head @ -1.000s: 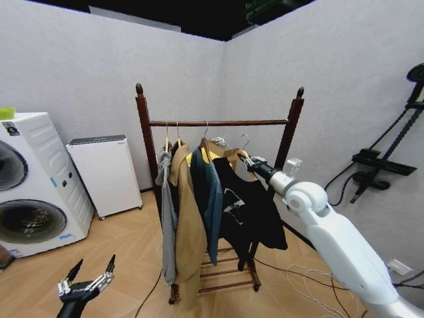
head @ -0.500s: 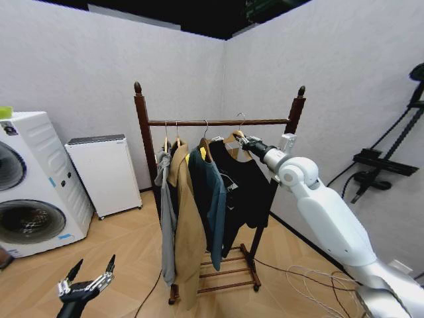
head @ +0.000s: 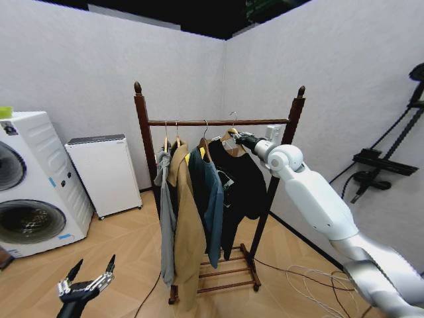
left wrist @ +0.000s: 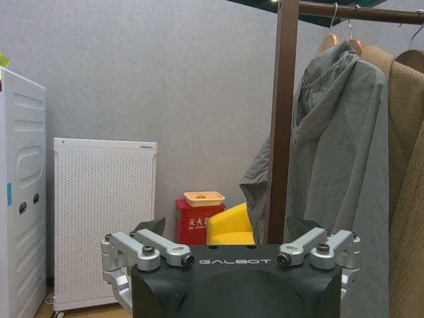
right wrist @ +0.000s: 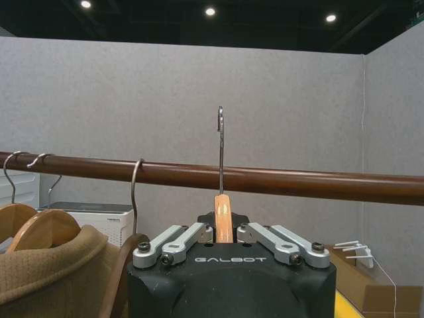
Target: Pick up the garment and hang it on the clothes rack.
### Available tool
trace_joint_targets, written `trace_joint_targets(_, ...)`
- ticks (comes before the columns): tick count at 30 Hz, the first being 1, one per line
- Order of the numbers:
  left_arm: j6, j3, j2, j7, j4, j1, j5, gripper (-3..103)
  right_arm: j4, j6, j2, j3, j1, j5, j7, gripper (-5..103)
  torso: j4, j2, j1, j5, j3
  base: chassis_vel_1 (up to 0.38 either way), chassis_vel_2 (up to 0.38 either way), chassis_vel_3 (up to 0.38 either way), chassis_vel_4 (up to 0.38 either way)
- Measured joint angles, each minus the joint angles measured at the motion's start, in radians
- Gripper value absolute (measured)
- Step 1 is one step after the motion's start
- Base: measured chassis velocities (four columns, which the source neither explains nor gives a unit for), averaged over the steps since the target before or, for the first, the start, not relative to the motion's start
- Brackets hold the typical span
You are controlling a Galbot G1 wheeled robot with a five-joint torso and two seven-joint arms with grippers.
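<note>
The clothes rack [head: 215, 122] is dark red-brown wood with two knob-topped posts and one thin rail [right wrist: 298, 182]. The garment [head: 242, 179], a black top on a wooden hanger [right wrist: 223, 213], hangs at the rail's right part, beside the right post. My right gripper [head: 240, 138] is shut on the hanger's neck just under the rail, seen close in the right wrist view [right wrist: 223, 228]. The metal hook [right wrist: 220, 142] rises in front of the rail, its tip above it. My left gripper [head: 88, 281] is open low at the left, holding nothing, also shown [left wrist: 230, 233].
On the rail left of the garment hang a dark blue jacket [head: 212, 192], a long tan coat [head: 187, 225] and a grey hooded top [left wrist: 331, 152]. A washing machine [head: 26, 185] and a white cabinet [head: 106, 172] stand at the left wall. Cables [head: 311, 278] lie on the floor.
My right arm has carried the garment up and left to the rail; the hook now stands at rail height. The left arm has stayed put.
</note>
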Motion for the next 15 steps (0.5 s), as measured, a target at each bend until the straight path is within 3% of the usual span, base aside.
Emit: trace_joint_targets(15,0.000,0.000,0.000,0.000,0.000,0.000,0.000,100,-0.096,-0.049,0.068,-0.095,0.096,0.030,0.030,10,-0.0001,0.000,0.000,0.0000,0.000,0.000,0.000,0.000,0.000)
